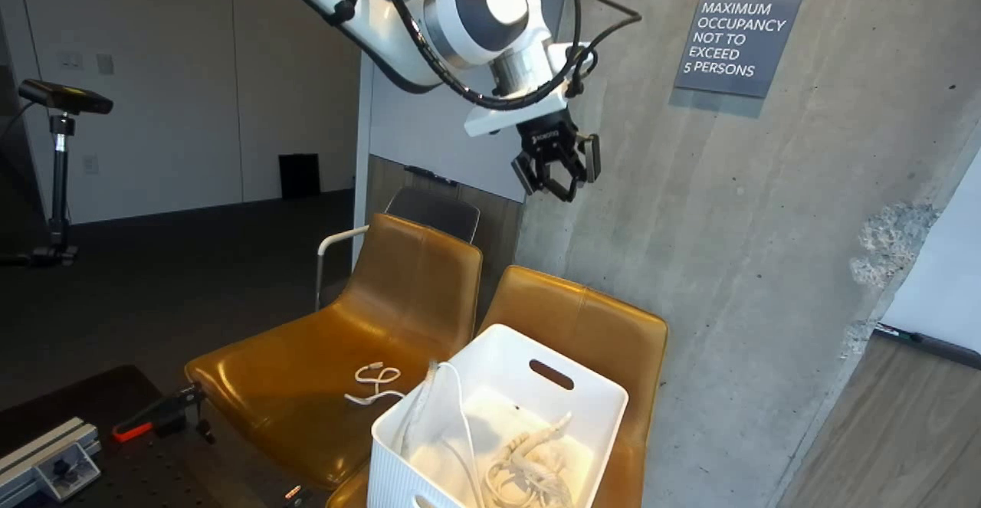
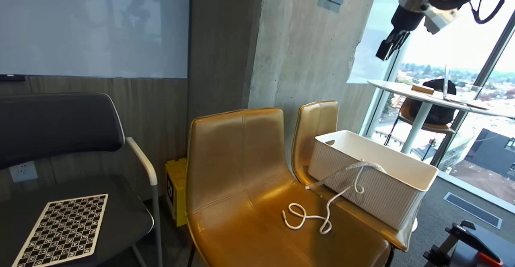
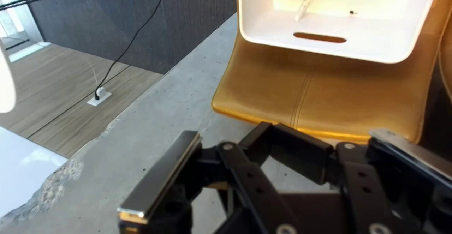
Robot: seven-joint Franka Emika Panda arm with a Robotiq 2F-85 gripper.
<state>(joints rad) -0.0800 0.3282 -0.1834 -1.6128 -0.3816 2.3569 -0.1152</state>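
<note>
Gripper (image 3: 273, 127) closed, tips meeting, nothing in it; hangs in air, well above & apart from white ribbed bin (image 2: 386, 196). Bin sits on tan leather chair (image 1: 602, 315), seat prob. serving as stand. Coiled cords (image 1: 530, 468) inside, contained by walls; white cord (image 2: 316, 217) hooks over rim, rest lies on adj. chair (image 2: 241, 150).
</note>
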